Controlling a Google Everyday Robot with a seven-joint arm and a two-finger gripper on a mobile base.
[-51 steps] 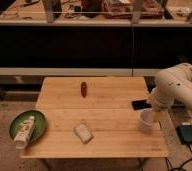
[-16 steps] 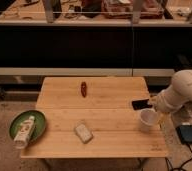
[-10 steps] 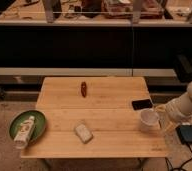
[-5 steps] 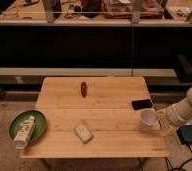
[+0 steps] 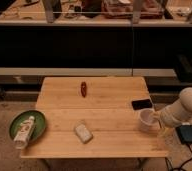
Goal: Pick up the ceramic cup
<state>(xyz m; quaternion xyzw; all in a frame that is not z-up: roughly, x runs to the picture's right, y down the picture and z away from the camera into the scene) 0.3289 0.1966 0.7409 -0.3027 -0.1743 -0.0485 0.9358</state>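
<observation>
The ceramic cup [image 5: 147,120] is small and white and stands upright near the right edge of the wooden table [image 5: 104,112]. My gripper [image 5: 158,119] reaches in from the right on a white arm [image 5: 185,107] and sits right at the cup's right side, at rim height. Whether it touches the cup is not visible.
A black phone [image 5: 142,104] lies just behind the cup. A sponge [image 5: 83,132] lies at the front middle and a small red object [image 5: 83,89] at the back middle. A green plate [image 5: 16,121] holding a white bottle [image 5: 24,132] is at the front left. A dark box [image 5: 190,134] lies on the floor to the right.
My arm has swung from above the cup out to the right and lower. The gripper now sits beside the cup's right side. The cup has stayed in place.
</observation>
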